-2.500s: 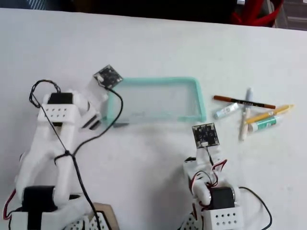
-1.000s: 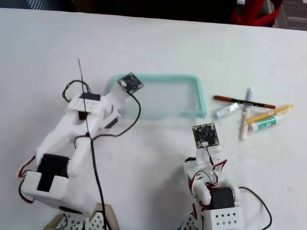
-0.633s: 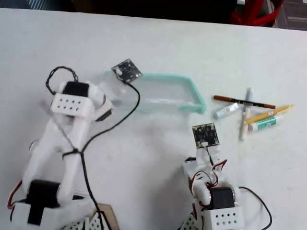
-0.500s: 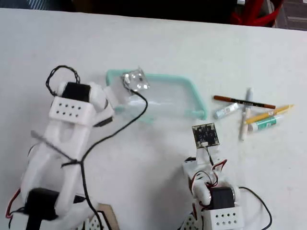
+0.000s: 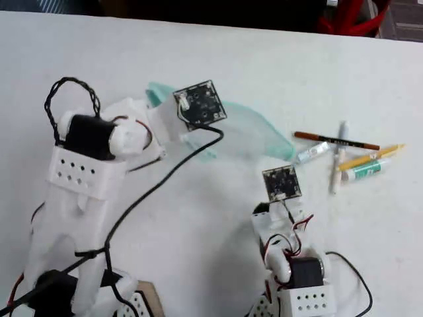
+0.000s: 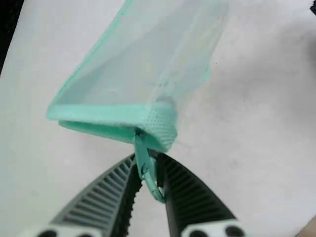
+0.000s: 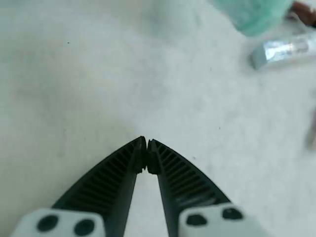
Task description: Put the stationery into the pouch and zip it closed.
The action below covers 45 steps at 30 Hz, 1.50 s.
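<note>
the pouch [image 5: 248,132] is held by its zip pull [image 6: 144,150], clamped in the left gripper [image 6: 147,162], its long axis running toward the stationery [image 5: 339,157], to which the right gripper [image 7: 146,144], pressed together, lies nearer.

No text, number or sign can be read anywhere. The brown pen [image 5: 336,140] carries a dark printed strip, too small to make out.

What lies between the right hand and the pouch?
Bare table lies between the right hand and the pouch, as the right wrist view shows.
</note>
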Available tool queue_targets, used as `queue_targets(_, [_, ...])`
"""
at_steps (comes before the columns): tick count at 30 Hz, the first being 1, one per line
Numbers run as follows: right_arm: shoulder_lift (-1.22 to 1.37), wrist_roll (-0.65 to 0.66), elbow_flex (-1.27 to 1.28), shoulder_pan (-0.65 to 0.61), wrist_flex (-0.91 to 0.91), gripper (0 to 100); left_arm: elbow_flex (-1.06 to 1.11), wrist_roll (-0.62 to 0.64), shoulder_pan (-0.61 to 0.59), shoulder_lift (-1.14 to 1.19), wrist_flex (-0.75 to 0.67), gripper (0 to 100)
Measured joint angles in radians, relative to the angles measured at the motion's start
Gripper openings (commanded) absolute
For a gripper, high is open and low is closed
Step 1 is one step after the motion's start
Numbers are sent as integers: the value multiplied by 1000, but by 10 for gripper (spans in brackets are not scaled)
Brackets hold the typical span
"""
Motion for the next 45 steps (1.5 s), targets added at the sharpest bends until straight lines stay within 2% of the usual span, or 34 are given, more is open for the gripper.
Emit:
queue_targets(4, [0,336,-98,97,-20,18,-2,9,3,0,0,38])
queue_targets(6, [0,416,-173,155,-20,18,-2,9,3,0,0,38])
queue_targets(9, [0,331,-334,184,12,24,-2,9,3,0,3,38])
queue_targets(12, [-12,235,-494,132,89,107,0,9,3,0,3,38])
queue_targets(16, [-12,158,-543,-78,127,258,26,9,3,0,3,38])
queue_targets(21, [-12,143,-543,-313,127,259,26,9,3,0,3,38])
queue_targets(25, [-12,143,-543,-434,126,260,26,9,3,0,3,38])
queue_targets(31, [-12,143,-488,-470,3,261,28,9,6,0,3,38])
queue_targets(36, [-5,143,-364,-468,-143,262,28,9,71,0,17,38])
queue_targets(45, [3,143,-313,-474,-169,258,28,35,213,0,21,38])
